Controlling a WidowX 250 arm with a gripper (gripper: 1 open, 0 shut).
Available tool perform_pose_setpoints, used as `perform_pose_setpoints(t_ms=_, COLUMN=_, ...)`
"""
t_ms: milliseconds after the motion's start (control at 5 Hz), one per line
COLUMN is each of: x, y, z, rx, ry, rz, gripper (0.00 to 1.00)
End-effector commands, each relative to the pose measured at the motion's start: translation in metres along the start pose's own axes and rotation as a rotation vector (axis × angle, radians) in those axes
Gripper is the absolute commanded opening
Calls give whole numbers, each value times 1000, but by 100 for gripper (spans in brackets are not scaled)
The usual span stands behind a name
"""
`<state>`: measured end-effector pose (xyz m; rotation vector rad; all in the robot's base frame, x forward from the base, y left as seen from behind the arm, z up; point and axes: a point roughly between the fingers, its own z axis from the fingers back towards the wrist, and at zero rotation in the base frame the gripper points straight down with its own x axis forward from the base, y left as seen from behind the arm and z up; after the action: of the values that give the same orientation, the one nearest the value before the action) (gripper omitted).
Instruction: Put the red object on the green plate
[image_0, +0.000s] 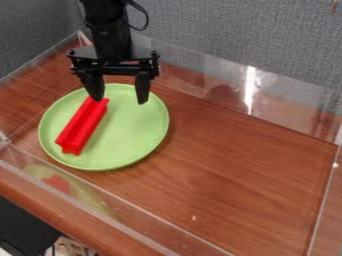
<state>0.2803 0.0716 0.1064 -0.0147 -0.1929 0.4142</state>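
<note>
The wooden tabletop (247, 175) glows beneath clear low walls, with grey textured partitions (241, 30) behind. Above the green plate (130, 133) bearing the red block (83, 126), the pincer (119, 95) hangs spread

No txt, labels, brands, nos. or signs legible in view.
</note>
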Motion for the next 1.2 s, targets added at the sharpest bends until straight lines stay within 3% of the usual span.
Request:
perform_pose_setpoints(t_ms=0, x=10, y=-11, z=31, rx=-33, ry=-60, rz=-48, gripper=100)
perform_pose_setpoints(t_ms=200, x=10, y=-24, z=55, rx=-66, ry=-78, rz=-104, gripper=100)
perform_pose_setpoints(t_ms=400, x=8, y=-42, z=76, rx=-99, ry=-99, rz=-191, gripper=0)
perform_pose_setpoints(t_ms=600, x=28, y=-28, z=69, rx=-91, ry=-93, rz=-229, gripper=100)
perform_pose_setpoints(t_ms=800, x=43, y=-17, z=59, rx=-80, ry=-77, rz=-269, gripper=0)
perform_pose_setpoints(t_ms=1000, x=36, y=-27, z=70, rx=-80, ry=-72, rz=-305, gripper=100)
